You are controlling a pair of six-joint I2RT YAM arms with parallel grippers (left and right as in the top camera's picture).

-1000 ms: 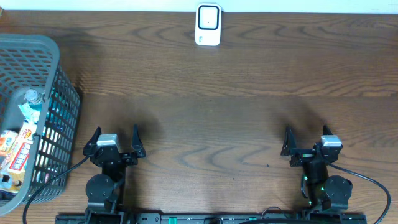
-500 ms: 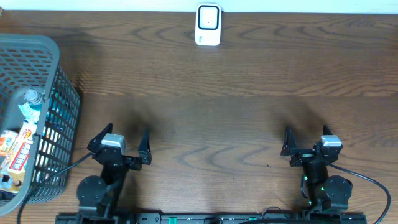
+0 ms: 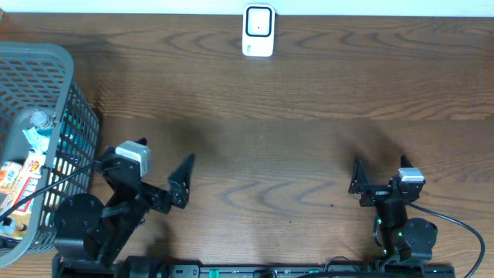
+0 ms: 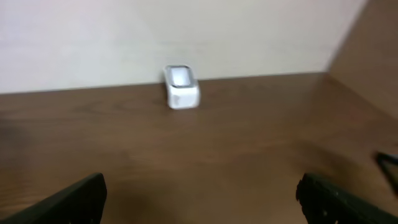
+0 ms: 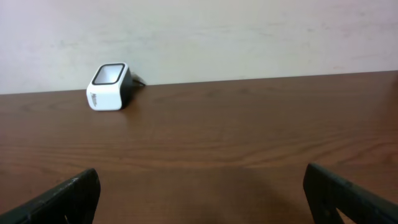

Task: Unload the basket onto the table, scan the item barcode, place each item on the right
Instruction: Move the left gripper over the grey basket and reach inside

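Observation:
The white barcode scanner (image 3: 258, 31) stands at the table's far edge, its dark window facing up; it also shows in the left wrist view (image 4: 181, 86) and the right wrist view (image 5: 109, 86). The items lie in the grey basket (image 3: 46, 54) at the left: a clear bottle (image 3: 38, 121) and colourful packets (image 3: 23, 189). My left gripper (image 3: 147, 174) is lifted off the table near the basket's right side, open and empty (image 4: 202, 205). My right gripper (image 3: 380, 176) hovers at the near right, open and empty (image 5: 202, 202).
The brown wooden table (image 3: 293, 139) stretches between the grippers and the scanner. A pale wall (image 5: 249, 31) rises behind the table's far edge. A black cable (image 3: 455, 224) runs off the right arm's wrist.
The left arm has lifted and swung, its gripper now higher and turned, with one finger further right. The right arm has stayed still. Both grippers remain open.

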